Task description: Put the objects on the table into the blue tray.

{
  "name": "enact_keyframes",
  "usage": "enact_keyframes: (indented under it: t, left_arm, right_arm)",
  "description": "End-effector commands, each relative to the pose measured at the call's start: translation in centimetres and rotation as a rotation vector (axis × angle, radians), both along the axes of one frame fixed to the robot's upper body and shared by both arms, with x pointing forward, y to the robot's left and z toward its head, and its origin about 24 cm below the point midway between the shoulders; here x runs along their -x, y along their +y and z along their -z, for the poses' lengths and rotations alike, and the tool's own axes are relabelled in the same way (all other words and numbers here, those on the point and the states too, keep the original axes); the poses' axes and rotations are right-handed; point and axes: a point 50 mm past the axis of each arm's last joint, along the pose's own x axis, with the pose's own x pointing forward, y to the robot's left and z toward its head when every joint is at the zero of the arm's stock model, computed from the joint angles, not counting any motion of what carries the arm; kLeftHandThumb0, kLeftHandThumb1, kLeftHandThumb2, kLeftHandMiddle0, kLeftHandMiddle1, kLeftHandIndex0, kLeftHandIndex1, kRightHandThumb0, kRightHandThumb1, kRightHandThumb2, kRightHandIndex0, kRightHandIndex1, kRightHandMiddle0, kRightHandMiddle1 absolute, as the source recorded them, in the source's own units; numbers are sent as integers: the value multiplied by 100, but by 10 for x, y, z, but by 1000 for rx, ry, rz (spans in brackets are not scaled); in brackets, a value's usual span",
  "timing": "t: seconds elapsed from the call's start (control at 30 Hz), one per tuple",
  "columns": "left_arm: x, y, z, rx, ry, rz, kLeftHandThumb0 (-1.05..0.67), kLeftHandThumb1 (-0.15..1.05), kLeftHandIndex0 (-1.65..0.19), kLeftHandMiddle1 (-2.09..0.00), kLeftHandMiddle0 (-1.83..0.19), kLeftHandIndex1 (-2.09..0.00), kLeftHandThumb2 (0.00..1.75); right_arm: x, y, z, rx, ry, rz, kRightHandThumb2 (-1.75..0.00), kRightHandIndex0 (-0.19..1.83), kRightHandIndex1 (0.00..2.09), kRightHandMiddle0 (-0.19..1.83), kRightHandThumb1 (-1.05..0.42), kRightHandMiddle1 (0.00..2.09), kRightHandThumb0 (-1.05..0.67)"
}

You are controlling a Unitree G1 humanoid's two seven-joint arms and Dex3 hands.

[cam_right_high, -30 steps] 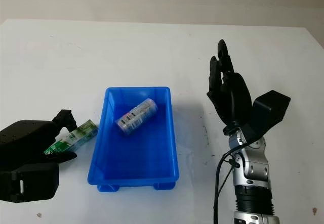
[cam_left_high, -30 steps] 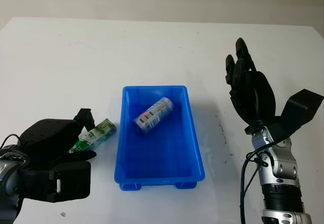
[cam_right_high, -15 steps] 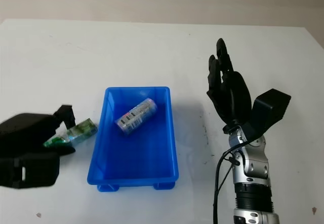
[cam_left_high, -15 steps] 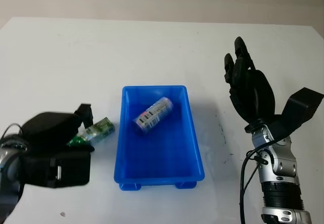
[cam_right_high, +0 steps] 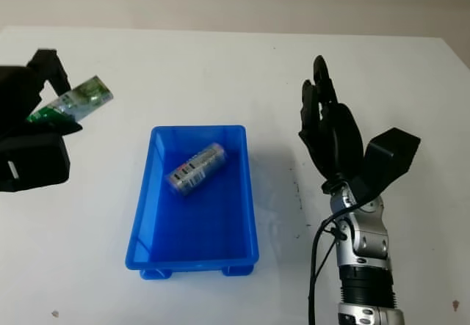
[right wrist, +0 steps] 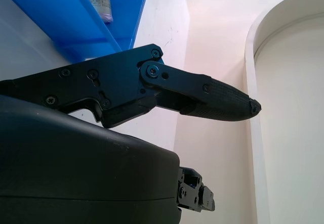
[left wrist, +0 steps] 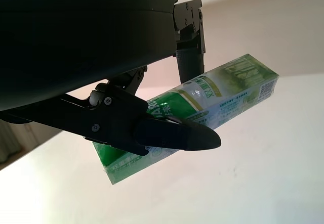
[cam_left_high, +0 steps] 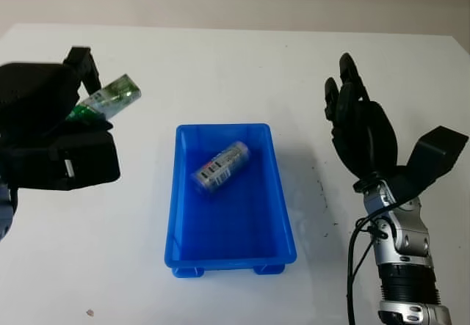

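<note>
The left hand (cam_left_high: 55,130) is raised above the desk (cam_left_high: 220,68), left of the blue tray (cam_left_high: 283,226), its fingers (left wrist: 172,135) pinching a green box (cam_left_high: 106,99). A can (cam_left_high: 222,167) lies inside the tray. The right hand (cam_left_high: 360,130) is open, upright to the tray's right.

Black shelled left hand (cam_left_high: 51,130), silver cabled right forearm (cam_left_high: 402,266)

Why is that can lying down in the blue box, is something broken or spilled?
Nothing looks broken or spilled. The can just lies on its side, slanted, inside the blue tray. The left hand holds the green box in the air beside the tray. The right hand is open, raised on the other side.
</note>
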Motion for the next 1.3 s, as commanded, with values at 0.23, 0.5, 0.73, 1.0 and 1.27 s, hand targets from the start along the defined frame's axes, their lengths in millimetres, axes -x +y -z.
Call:
enact_keyframes:
  t: [0.23,0.5,0.73,1.0,1.27]
  left_arm:
    - [-2,-42,-22,-4,-46,178,-44,105,-36,-209,-76,-209,23]
    - [0,-76,-11,27,111,367,-44,105,-31,-209,-72,-202,27]
    - [4,-97,-1,15,198,501,-48,105,-42,-209,-84,-209,29]
    - [9,-111,16,45,329,555,-49,105,-24,-209,-92,-192,31]
    - [16,-119,26,37,410,622,-48,105,-39,-209,-114,-209,33]
  right_arm:
    - [1,2,-2,-8,-8,-12,-68,-19,0,-19,-105,0,-72]
    - [3,1,-1,3,-9,-5,-68,-19,0,-19,-105,0,-72]
    - [3,2,-1,-10,-5,-3,-66,-19,0,-19,-105,0,-72]
    - [4,1,-2,-7,-9,-1,-66,-19,0,-19,-105,0,-72]
    - [4,2,-3,-5,-8,0,-66,-19,0,-19,-105,0,-72]
